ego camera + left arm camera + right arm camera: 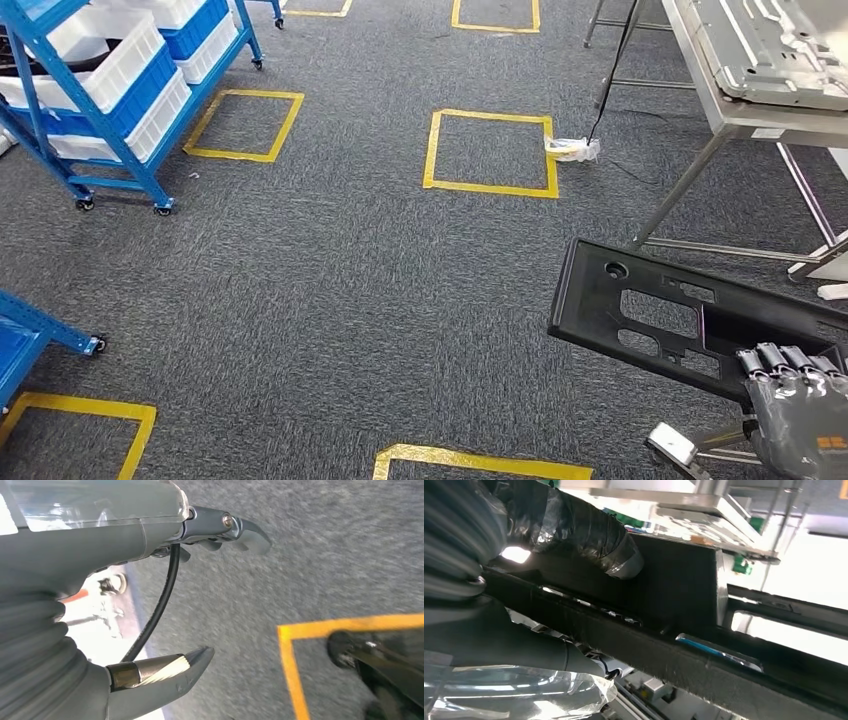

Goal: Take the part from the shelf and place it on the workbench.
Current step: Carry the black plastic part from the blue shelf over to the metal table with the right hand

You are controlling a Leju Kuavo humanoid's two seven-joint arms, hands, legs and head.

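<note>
- At lower right of the head view, the right robot hand [800, 405] grips the part [660, 315], a flat black panel with cut-outs, by its near edge; the panel is held above the carpet [330, 270], clear of shelf and surface.
- Right wrist view: a taped thumb [589, 535] lies across the panel's dark face [674, 580], fingers on its other side. Grip confirmed.
- Left robot hand [200, 595], left wrist view: holds nothing, thumb and fingers well apart, hanging over the carpet beside a yellow tape line [287, 665].
- At upper right, the surface [745, 115], a metal table on thin legs, carries a grey sheet-metal piece [770, 50]. The panel is near it, not on it.
- At upper left, a blue wheeled shelf [120, 150] holds blue-and-white bins [120, 75]; one bin shows something dark inside, which cannot be identified.
- Part of a second blue rack [35, 335] is at the left edge.
- Yellow tape squares [490, 150] mark the carpet; a white bundle [572, 148] lies at one square's corner.
</note>
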